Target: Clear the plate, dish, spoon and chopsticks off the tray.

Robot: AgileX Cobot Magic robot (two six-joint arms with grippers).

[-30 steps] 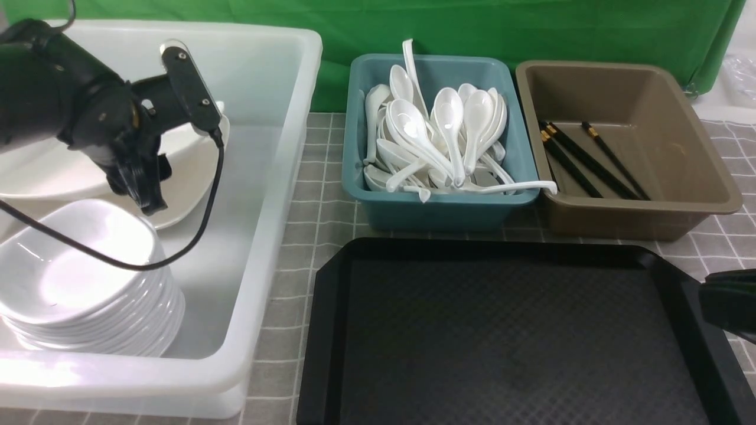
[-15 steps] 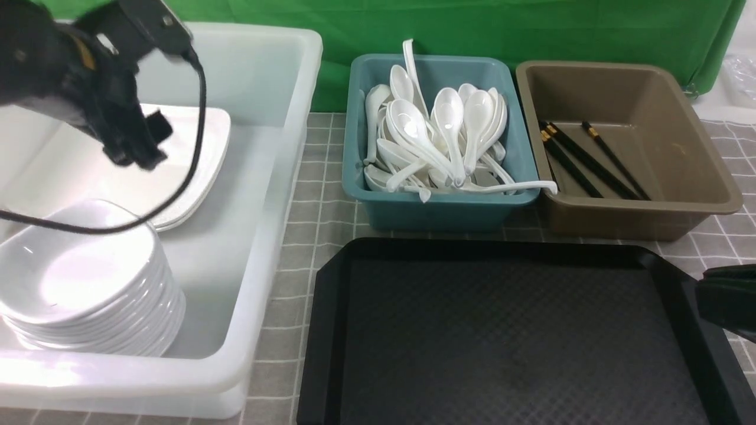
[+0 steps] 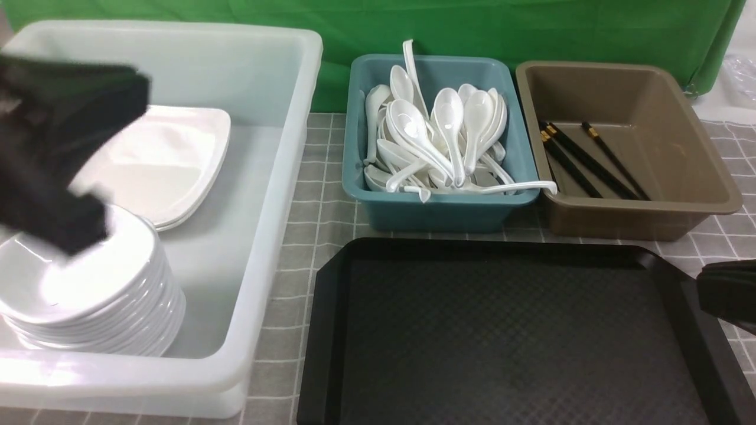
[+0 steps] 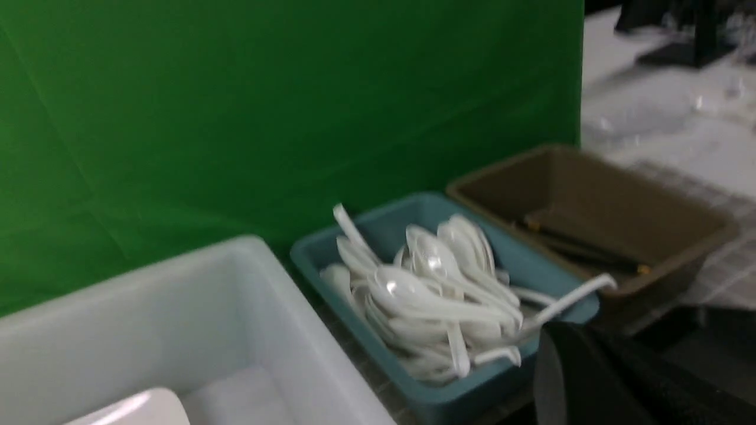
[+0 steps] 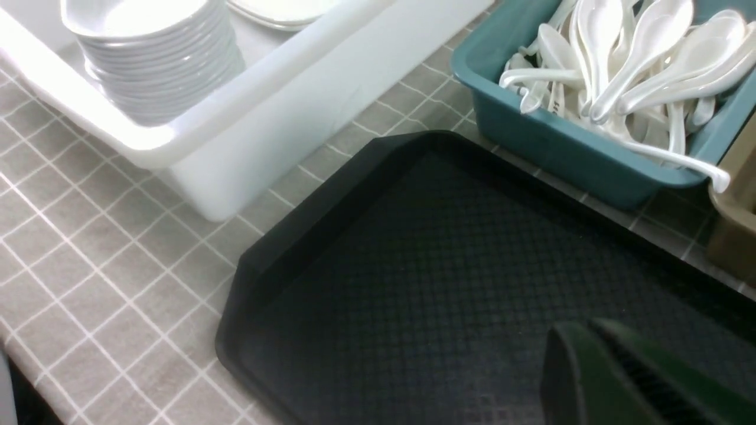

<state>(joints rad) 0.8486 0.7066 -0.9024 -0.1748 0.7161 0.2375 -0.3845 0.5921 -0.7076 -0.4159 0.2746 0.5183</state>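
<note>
The black tray (image 3: 520, 330) lies at the front centre with nothing on it, and the right wrist view shows the tray (image 5: 449, 265) bare too. The white square plate (image 3: 171, 159) rests flat in the white tub (image 3: 277, 195), behind a stack of small dishes (image 3: 100, 295). Spoons (image 3: 437, 136) fill the teal tub. Chopsticks (image 3: 585, 159) lie in the brown tub. My left arm (image 3: 53, 153) is a blurred black mass over the white tub; its gripper (image 4: 561, 366) is shut and holds nothing. My right gripper (image 3: 726, 292) hangs shut over the tray's right rim.
The teal tub (image 3: 434, 209) and the brown tub (image 3: 638, 212) stand side by side just behind the tray. A green backdrop (image 3: 472, 23) closes the far side. The grey checked cloth (image 3: 307, 224) shows between the white tub and the tray.
My left arm has lifted off the plate and swung toward the left front, and its jaws have closed. The plate now lies flat in the tub. The right gripper has risen slightly.
</note>
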